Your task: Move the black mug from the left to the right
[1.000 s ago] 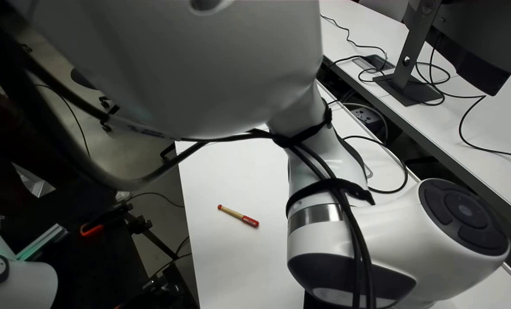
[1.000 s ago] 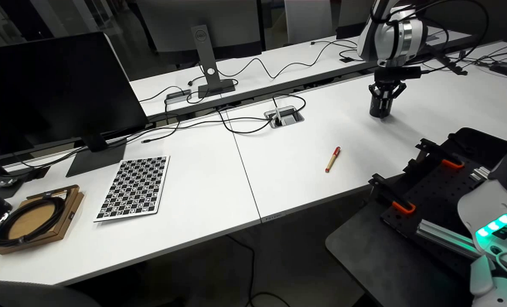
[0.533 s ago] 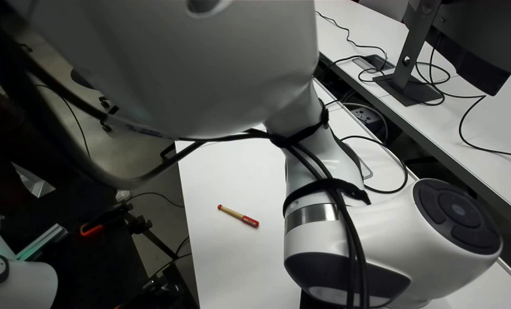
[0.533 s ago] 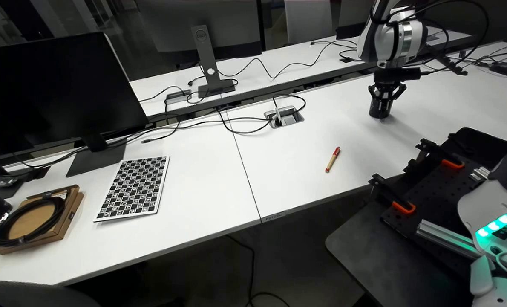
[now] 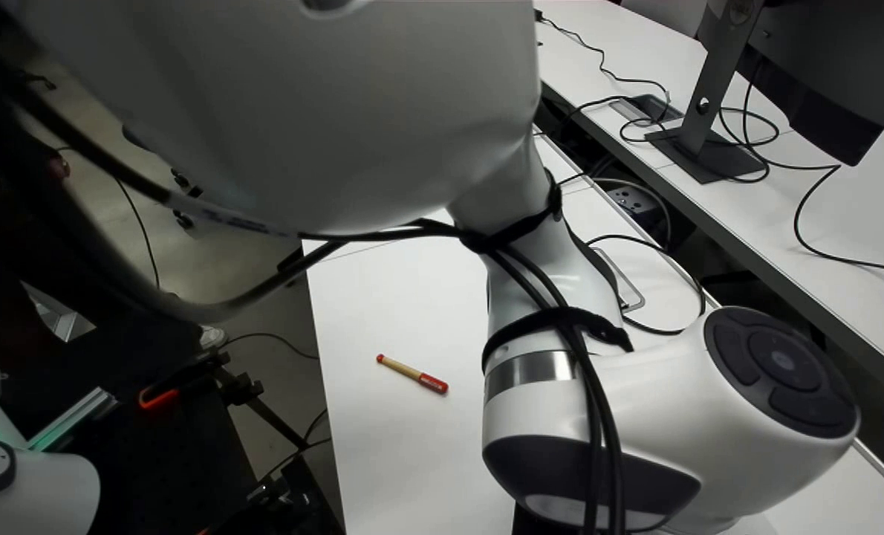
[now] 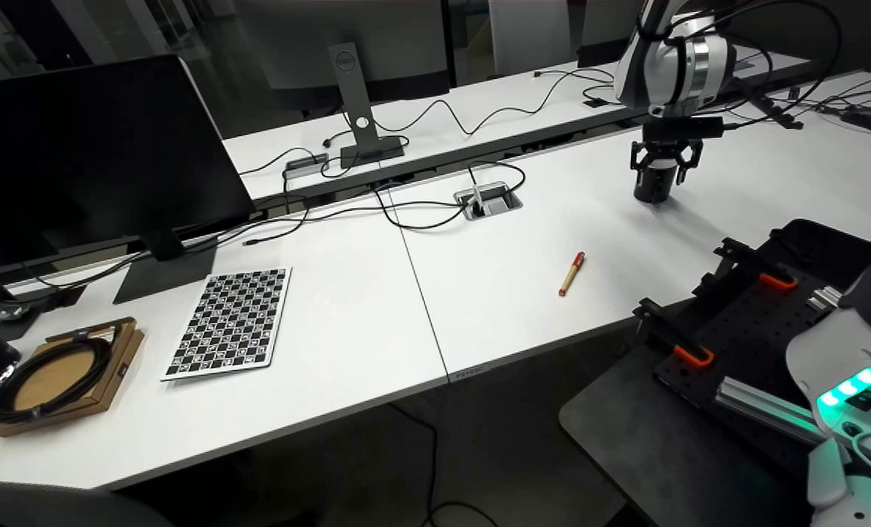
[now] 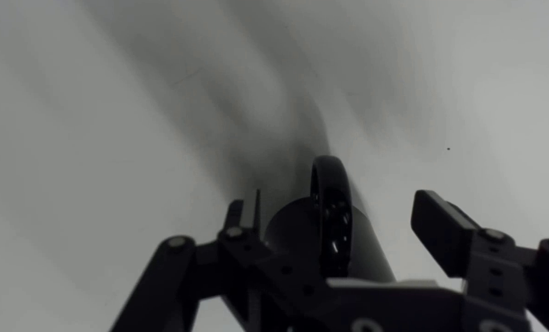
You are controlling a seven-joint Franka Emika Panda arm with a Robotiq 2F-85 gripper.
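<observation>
The fingers (image 7: 443,237) of the gripper (image 7: 339,210) are spread wide, further apart than the width of the black mug (image 6: 653,187) that is framed between them. The mug is stood upright on the white table (image 6: 355,315), directly below the gripper, and in an exterior view its upper part is flanked by the fingers. In the wrist view its handle (image 7: 333,210) is seen between the fingers, turned outward ahead of them. A clear gap is left between the mug and the finger at the right of that view; by the finger at the left, part of the mug is covered, and whether it is touched there cannot be told. Blurred shadows (image 7: 256,170) are cast on the table ahead of the fingers.

The white arm (image 5: 323,111) is seen in both exterior views and is held above the fingers where they show. A red and tan stick (image 6: 572,274) is laid well apart from the fingers, nearer the camera and to their left in an exterior view. Also to their left there, a grey box (image 6: 505,205) is set into the table. Farther off on that side, a checkered board (image 6: 230,322), a black screen (image 6: 99,157) and a cardboard box (image 6: 55,380) can be seen, with a black cable (image 6: 12,416) coiled on the cardboard.
</observation>
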